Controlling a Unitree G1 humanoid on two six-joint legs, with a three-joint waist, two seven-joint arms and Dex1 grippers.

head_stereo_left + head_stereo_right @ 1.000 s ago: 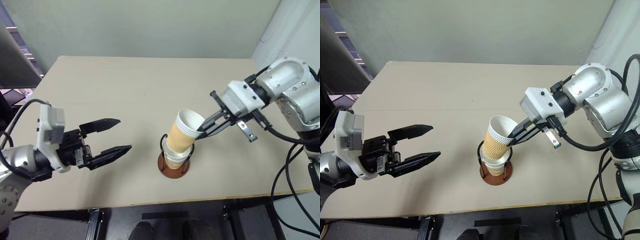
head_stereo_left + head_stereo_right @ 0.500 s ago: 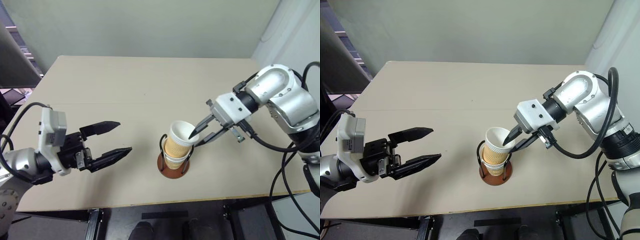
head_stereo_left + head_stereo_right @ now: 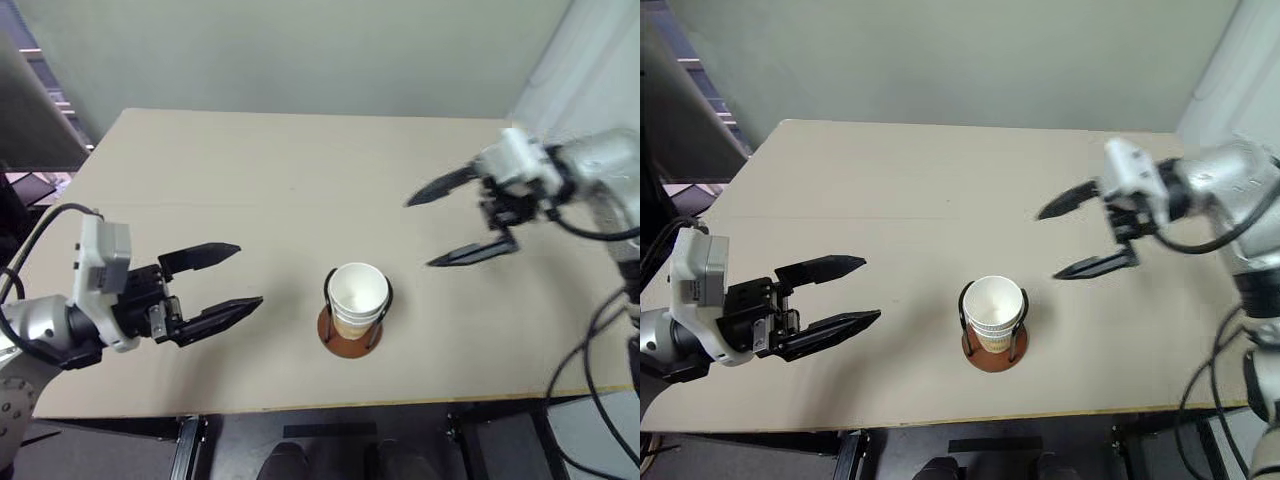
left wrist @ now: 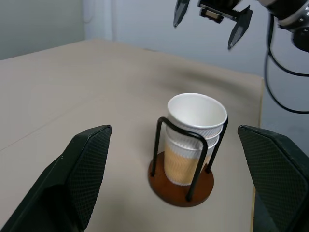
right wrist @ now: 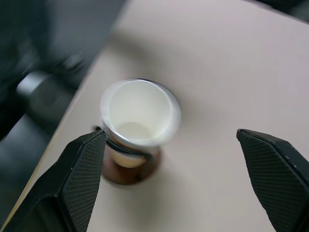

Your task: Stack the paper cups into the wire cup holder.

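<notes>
On the near middle of the table (image 3: 250,170), in the head views, the paper cups (image 3: 358,298) are seen nested upright in the wire cup holder (image 3: 349,334). Well apart on each side, the left gripper (image 3: 232,277) and right gripper (image 3: 440,228) are spread wide and empty. From the left wrist, the stack is framed between the wire loops. From the right wrist, the top cup's white inside is viewed from above.

Nested paper cups (image 4: 195,133) hide their count; right gripper (image 3: 460,222) blurred
</notes>
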